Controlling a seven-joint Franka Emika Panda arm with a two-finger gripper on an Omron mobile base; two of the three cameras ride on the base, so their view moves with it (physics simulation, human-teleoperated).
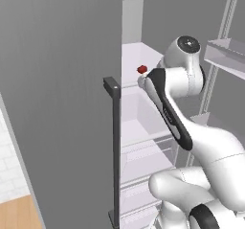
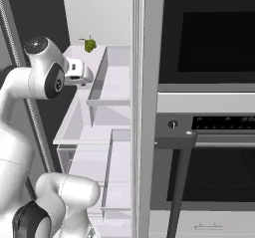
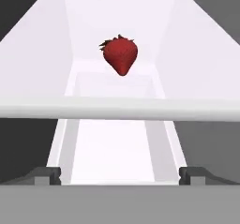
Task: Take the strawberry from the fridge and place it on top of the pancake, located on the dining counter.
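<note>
The fridge (image 1: 57, 103) stands open, and my arm reaches into its white interior. The strawberry (image 3: 120, 54), small and bright red, lies on a white shelf (image 3: 154, 40) ahead of my gripper (image 3: 120, 174) and slightly above it. A white shelf rail crosses between them. In the left base view the strawberry (image 1: 142, 69) sits just beyond my hand. My gripper is open, its fingertips (image 3: 47, 174) are wide apart, and nothing is between them. The pancake and the dining counter are out of view.
A small green fruit (image 2: 89, 44) lies at the back of the same shelf. The fridge door's dark bar handle (image 1: 115, 151) hangs left of my arm. White drawers (image 2: 99, 157) sit below. A dark built-in oven (image 2: 209, 132) stands to the right of the fridge.
</note>
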